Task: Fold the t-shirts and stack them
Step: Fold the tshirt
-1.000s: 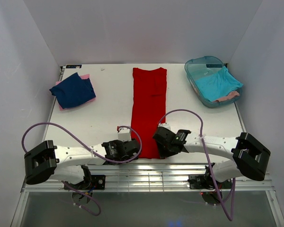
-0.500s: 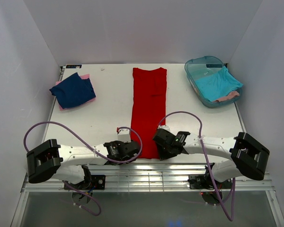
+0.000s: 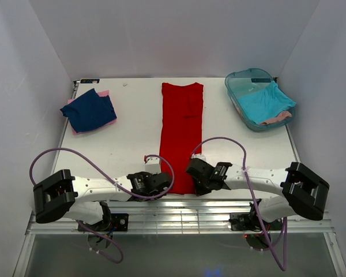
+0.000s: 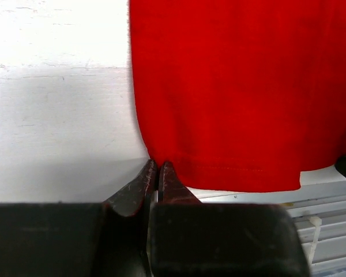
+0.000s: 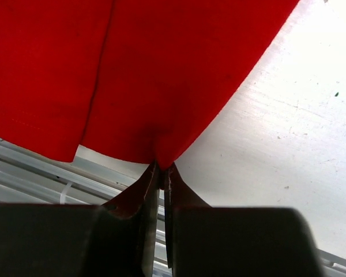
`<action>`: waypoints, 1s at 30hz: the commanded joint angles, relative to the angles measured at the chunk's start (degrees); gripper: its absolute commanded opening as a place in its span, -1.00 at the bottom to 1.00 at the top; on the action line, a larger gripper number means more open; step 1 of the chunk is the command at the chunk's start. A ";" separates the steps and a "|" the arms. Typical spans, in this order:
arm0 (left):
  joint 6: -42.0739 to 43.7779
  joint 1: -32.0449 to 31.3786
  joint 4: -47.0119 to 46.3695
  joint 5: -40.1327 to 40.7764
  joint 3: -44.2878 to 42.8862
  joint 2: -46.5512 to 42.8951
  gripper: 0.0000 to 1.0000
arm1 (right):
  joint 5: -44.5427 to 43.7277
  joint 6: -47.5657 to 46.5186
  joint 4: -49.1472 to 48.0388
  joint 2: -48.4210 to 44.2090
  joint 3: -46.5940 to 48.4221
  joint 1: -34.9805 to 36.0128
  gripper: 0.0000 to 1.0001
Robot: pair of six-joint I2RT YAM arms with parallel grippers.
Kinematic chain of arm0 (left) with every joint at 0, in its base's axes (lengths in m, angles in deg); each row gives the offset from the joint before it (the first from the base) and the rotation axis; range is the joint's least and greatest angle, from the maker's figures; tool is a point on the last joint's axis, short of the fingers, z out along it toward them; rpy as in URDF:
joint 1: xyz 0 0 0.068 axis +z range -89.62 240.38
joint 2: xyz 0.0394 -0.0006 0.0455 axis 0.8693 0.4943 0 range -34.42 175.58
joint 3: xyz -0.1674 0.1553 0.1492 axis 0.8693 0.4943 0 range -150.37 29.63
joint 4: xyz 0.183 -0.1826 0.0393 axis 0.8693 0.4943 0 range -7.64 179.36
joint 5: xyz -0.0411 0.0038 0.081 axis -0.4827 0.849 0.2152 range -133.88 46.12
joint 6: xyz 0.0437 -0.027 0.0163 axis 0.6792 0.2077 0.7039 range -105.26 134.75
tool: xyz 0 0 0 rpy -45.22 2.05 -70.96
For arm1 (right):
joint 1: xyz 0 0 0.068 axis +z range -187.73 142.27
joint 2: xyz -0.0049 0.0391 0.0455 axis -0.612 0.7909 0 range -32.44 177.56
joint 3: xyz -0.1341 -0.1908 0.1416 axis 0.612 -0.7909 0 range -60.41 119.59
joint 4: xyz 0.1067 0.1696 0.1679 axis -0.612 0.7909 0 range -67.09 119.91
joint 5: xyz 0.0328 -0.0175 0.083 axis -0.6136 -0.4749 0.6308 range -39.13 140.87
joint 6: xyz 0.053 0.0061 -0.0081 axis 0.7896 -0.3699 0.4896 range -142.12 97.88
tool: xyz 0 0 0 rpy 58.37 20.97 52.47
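A bright red t-shirt, folded into a long narrow strip, lies down the middle of the white table. My left gripper is shut on its near left corner. My right gripper is shut on the near right corner. Both pairs of jaws pinch the hem close to the table's front edge. A folded navy blue t-shirt rests on a pink one at the back left. A turquoise t-shirt and a pink one lie in the teal tub.
The translucent teal tub stands at the back right corner. A metal rail runs along the near edge beneath the arms. Purple cables loop over both arms. White walls close in the table on three sides.
Both grippers have shut on the near corners of the red t-shirt. The arms have shifted only slightly, and the cloth has stayed flat.
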 commanded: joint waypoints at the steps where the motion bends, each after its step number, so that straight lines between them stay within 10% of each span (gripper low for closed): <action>1: 2.44 -0.18 -1.19 -1.92 -1.47 -0.96 -0.93 | -0.89 0.39 2.01 -1.81 -0.36 1.36 -0.84; 30: 32.24 23.36 -26.67 -3.49 -18.09 16.34 -1.00 | -22.26 -23.68 -0.97 18.22 29.61 -15.15 -0.85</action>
